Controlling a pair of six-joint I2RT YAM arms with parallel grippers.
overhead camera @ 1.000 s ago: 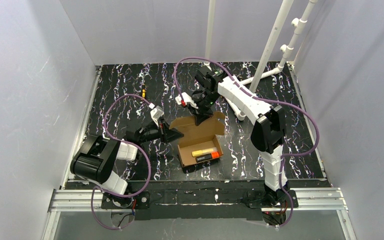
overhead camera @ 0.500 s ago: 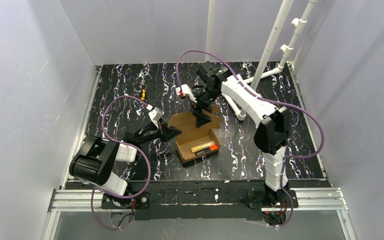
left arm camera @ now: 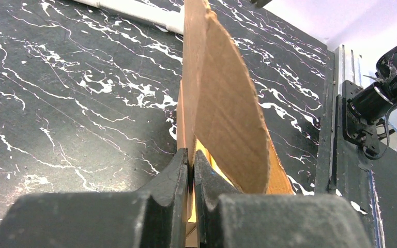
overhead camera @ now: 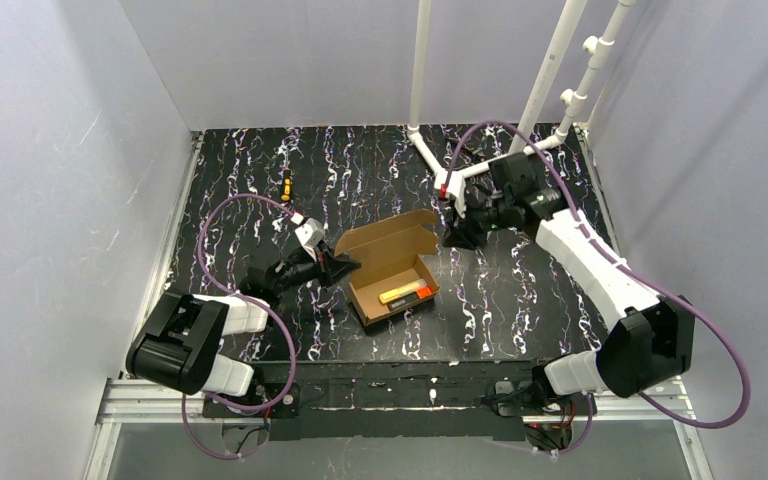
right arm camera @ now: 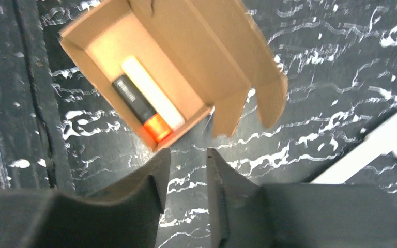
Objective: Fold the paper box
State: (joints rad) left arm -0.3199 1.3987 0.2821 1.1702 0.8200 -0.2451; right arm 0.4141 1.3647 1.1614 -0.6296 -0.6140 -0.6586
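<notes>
The paper box [overhead camera: 388, 250] sits open at the centre of the top view on the black, white-veined table [overhead camera: 260, 180]. Its tray is toward the bottom of the frame and its lid flap stands up toward the top. Inside the tray lie 2 stick-shaped items side by side, a pale yellow one [right arm camera: 152, 93] and a black one with an orange end [right arm camera: 134, 101].

The left gripper [overhead camera: 345, 268] reaches in from the left. In its wrist view its fingers [left arm camera: 173, 170] are pinched tight on the edge of an upright cardboard panel of the box. The right gripper [overhead camera: 452, 235] is just right of the lid flap, apart from it. Its fingers [right arm camera: 157, 178] stand a narrow gap apart with only table between them, holding nothing.

A small orange-and-black object [overhead camera: 286, 183] lies on the table at the upper left, well apart from the box.
</notes>
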